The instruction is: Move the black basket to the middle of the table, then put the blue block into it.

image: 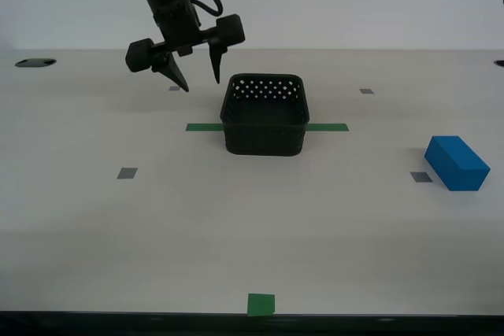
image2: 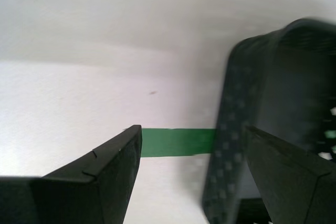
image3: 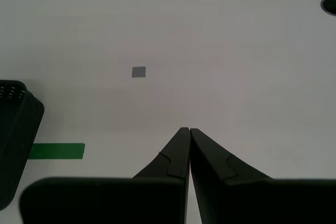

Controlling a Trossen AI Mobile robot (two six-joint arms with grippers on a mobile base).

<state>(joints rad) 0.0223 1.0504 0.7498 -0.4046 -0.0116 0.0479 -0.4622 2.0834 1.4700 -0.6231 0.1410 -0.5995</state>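
The basket (image: 264,114) stands mid-table (image: 157,226) on the green strip (image: 203,127), its top open. The block (image: 457,163) lies near the right edge, clear all round. My second gripper (image: 201,76) hangs just beside the basket's far-left corner.

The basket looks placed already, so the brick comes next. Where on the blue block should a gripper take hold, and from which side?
Grip the blue block across its two long side faces, near the middle of its length, coming straight down from above. It lies flat on the table, set at an angle, with bare tabletop all round, so the narrow width probably fits between opened fingers once the wrist is turned to match.
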